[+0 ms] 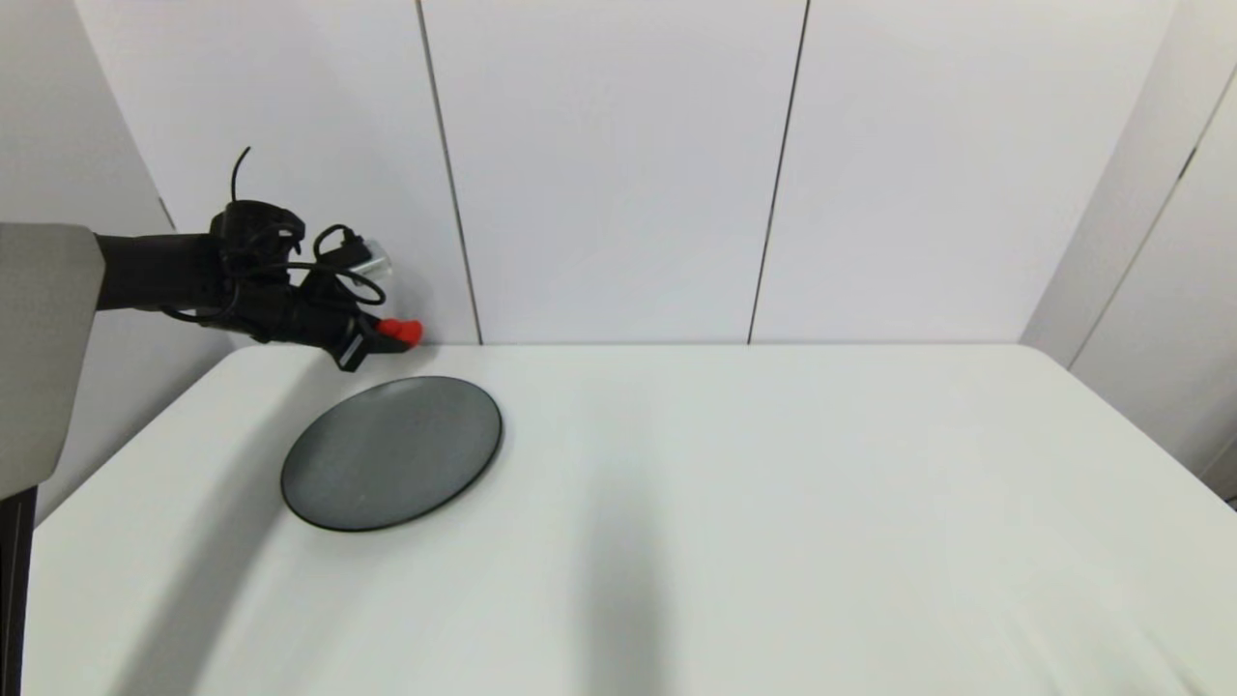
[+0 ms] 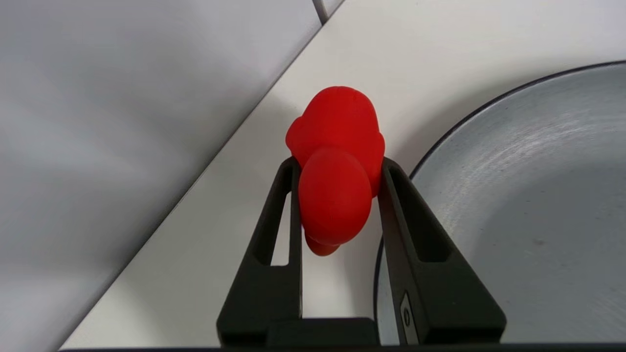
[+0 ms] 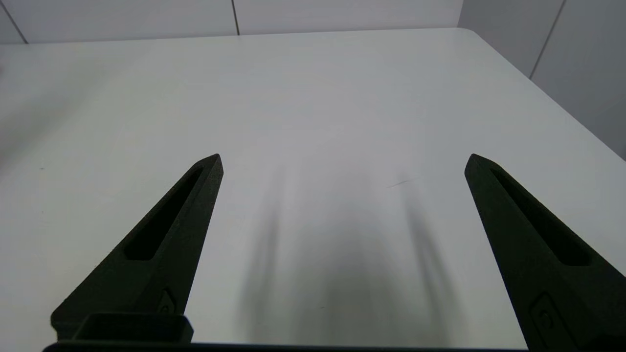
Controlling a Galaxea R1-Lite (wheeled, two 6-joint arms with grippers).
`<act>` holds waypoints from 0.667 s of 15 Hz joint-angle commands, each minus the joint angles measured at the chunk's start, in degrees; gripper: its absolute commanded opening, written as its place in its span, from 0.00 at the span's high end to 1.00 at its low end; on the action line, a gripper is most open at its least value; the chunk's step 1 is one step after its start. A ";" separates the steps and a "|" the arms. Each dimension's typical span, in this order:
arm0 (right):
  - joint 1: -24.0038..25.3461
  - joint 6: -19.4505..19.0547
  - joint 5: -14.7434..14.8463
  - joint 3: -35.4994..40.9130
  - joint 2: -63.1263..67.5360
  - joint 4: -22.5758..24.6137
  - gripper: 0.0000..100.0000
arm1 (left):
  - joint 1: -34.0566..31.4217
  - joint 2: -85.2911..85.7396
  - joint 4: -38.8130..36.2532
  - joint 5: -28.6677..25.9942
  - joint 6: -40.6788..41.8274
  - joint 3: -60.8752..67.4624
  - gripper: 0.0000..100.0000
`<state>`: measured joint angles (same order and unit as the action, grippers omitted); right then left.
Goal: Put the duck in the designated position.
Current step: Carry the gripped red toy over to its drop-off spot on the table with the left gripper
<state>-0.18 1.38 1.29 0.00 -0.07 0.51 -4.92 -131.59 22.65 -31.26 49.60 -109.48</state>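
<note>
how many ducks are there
1: the red duck is held in the left gripper, above the table just past the grey plate's far edge. No others visible.

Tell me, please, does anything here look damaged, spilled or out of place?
Nothing stands out. The left tool holds the red duck in the air near the table's far edge, beside the grey plate, which lies flat and bare. The right tool is open over the white table.

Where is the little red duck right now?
The duck is clamped in the left gripper, at the table's far left, just beyond the grey plate.
</note>
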 commanded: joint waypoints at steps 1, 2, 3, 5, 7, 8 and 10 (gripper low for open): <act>0.01 0.03 0.03 0.00 0.07 0.02 0.00 | -0.08 -3.50 0.47 -0.82 2.25 -3.10 1.00; 0.01 0.03 0.03 0.00 0.07 0.02 0.00 | -0.08 -3.77 0.47 -0.82 2.25 -3.10 1.00; 0.01 0.03 0.03 0.00 0.07 0.02 0.00 | -0.08 -3.94 0.55 -0.82 2.34 -3.10 1.00; 0.01 0.03 0.03 0.00 0.07 0.02 0.00 | 0.00 -4.73 0.55 -0.82 2.87 -3.19 1.00; 0.01 0.03 0.03 0.00 0.07 0.02 0.00 | 0.09 -5.44 0.38 -0.82 2.96 -3.46 1.00; 0.01 0.03 0.03 0.00 0.07 0.02 0.00 | 0.09 -5.70 0.29 -0.82 2.96 -3.46 1.00; 0.01 0.03 0.03 0.00 0.07 0.02 0.00 | 0.18 -6.05 0.03 -0.74 2.96 -3.63 1.00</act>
<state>-0.18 1.40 1.32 0.00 -0.07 0.49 -4.84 -137.01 22.78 -31.91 52.26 -113.01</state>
